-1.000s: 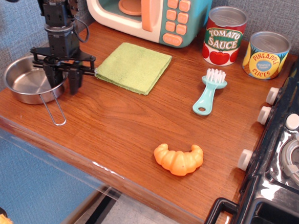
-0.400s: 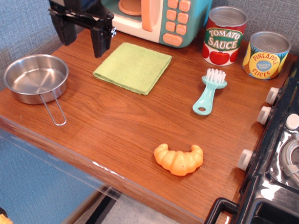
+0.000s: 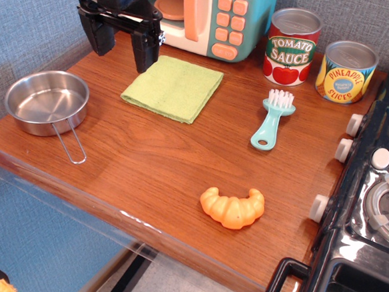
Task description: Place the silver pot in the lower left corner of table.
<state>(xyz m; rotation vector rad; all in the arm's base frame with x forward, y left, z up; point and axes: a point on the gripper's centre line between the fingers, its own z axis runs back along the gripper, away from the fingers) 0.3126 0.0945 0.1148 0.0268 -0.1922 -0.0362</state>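
Note:
The silver pot (image 3: 46, 102) sits upright near the left end of the wooden table (image 3: 166, 164), close to the front edge, its wire loop handle pointing toward the front. My gripper (image 3: 123, 53) is open and empty. It hangs well above the table near the back, up and to the right of the pot, over the left edge of the green cloth.
A folded green cloth (image 3: 174, 86) lies behind the middle. A toy microwave (image 3: 200, 16) stands at the back. Tomato sauce can (image 3: 291, 46) and pineapple can (image 3: 346, 71) stand at back right. A teal brush (image 3: 273, 119), an orange croissant (image 3: 233, 207) and a black stove (image 3: 368, 198) are to the right.
My gripper let go of the pot's rim, rose, and moved back and to the right. The pot stays where it was set.

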